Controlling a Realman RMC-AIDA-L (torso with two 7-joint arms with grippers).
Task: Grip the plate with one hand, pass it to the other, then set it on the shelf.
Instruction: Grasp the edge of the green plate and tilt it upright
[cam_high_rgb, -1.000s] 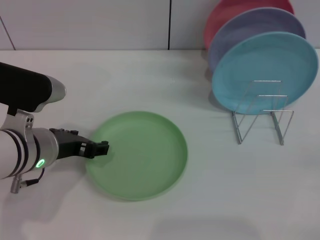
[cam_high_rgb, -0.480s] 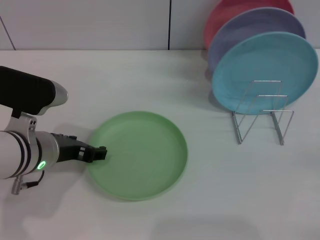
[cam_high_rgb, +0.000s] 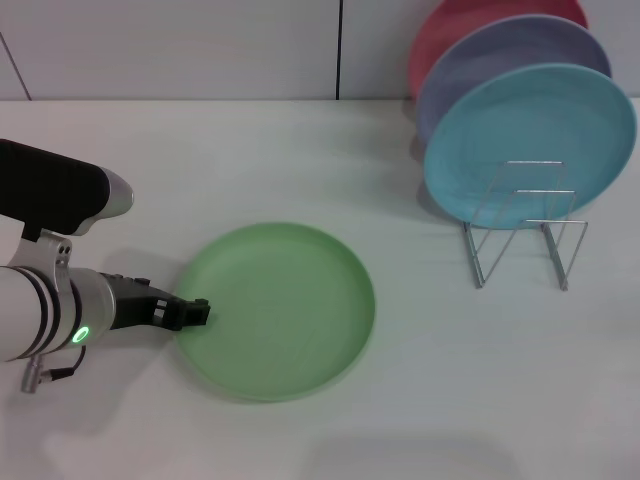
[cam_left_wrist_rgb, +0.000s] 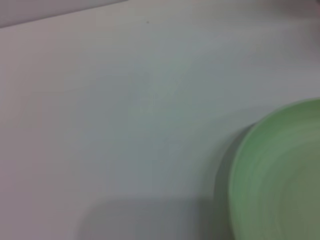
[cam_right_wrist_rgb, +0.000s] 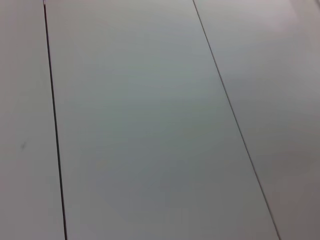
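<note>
The light green plate (cam_high_rgb: 275, 308) lies flat on the white table, left of centre in the head view. Its edge also shows in the left wrist view (cam_left_wrist_rgb: 280, 175). My left gripper (cam_high_rgb: 193, 313), black on a silver-white arm with a green light, sits low at the plate's left rim, touching or just beside it. The silver wire shelf (cam_high_rgb: 525, 235) stands at the right, well apart from the plate. My right gripper is out of view; the right wrist view shows only pale wall panels.
A turquoise-blue plate (cam_high_rgb: 530, 140), a lavender plate (cam_high_rgb: 500, 60) and a red plate (cam_high_rgb: 450, 30) stand upright in the shelf's rear slots. Its front wire loops hold nothing. Bare white table (cam_high_rgb: 420, 390) lies between plate and shelf.
My left gripper has slid a little toward me and lower, staying at the green plate's left rim. The plate and the shelf have not moved.
</note>
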